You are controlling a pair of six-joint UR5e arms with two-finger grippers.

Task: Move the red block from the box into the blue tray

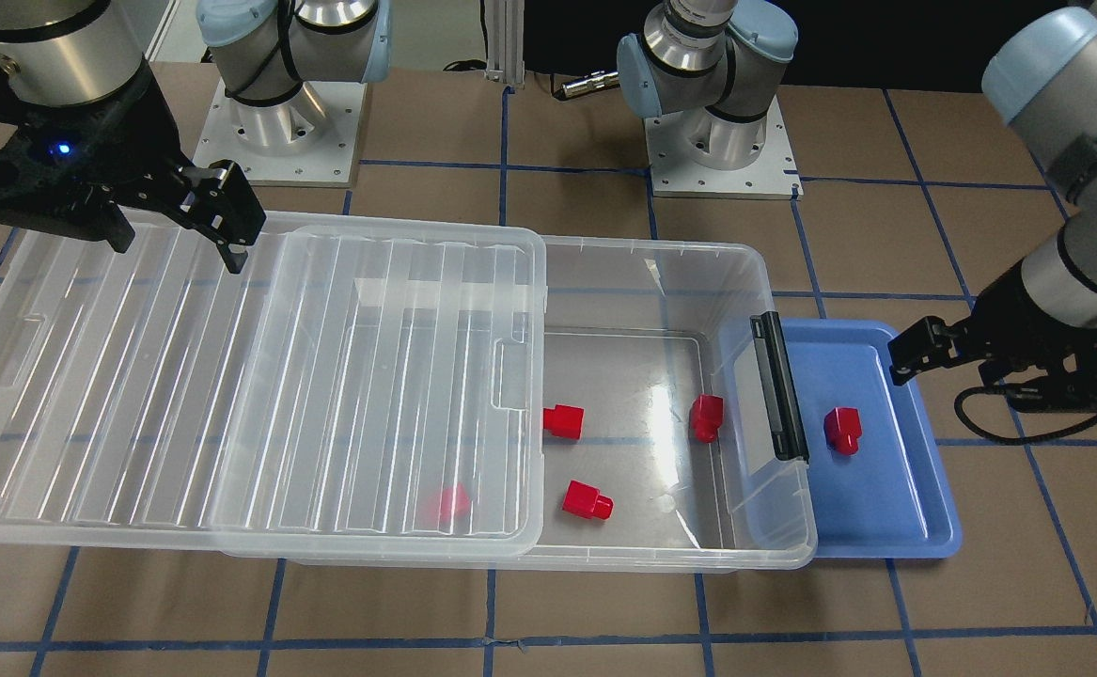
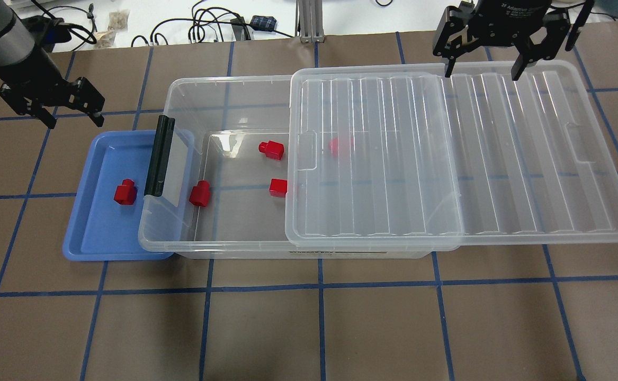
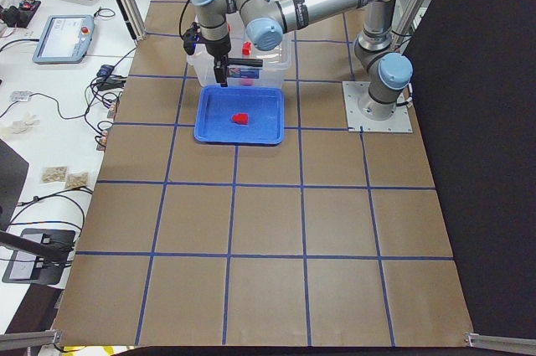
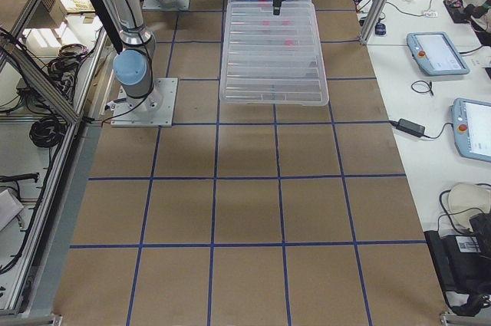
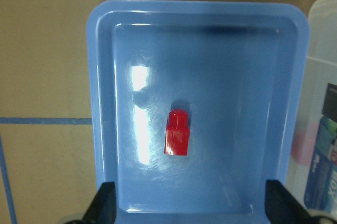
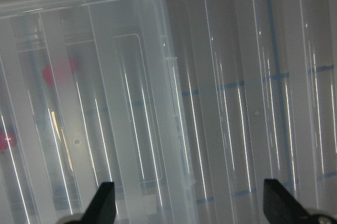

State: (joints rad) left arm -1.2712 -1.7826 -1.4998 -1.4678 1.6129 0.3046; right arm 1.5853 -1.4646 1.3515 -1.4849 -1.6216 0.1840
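Brown tabletop (image 2: pixel 309 317), gridded with blue tape. You have the box (image 2: pixel 224 87) lying lengthwise across it, its ribbed lid (image 2: pixel 499 159) slid toward the robot's right so that it covers only that half and overhangs the end. At the robot's-left end sits the blue tray (image 2: pixel 94 235), one side overlapped by the box rim beside the black latch bar (image 2: pixel 159 153). One red block (image 2: pixel 125 192) lies in the tray, near its middle. The left wrist view shows you that it lies flat, stub toward that picture's top. Note the left gripper (image 2: pixel 74 120) hanging above the tray, not touching it, fingers spread wide with nothing between them. Likewise the right gripper (image 2: pixel 482 71), over the lid's far edge, is wide apart and empty. The overhead view gives you three more blocks (image 2: pixel 271 150) on the uncovered box floor, one right at the lid's edge, and a fourth as a pink blur (image 2: pixel 340 145) under the lid. The right wrist view shows only ribbed plastic with two red smudges behind it. Both side views are too small to judge either claw.
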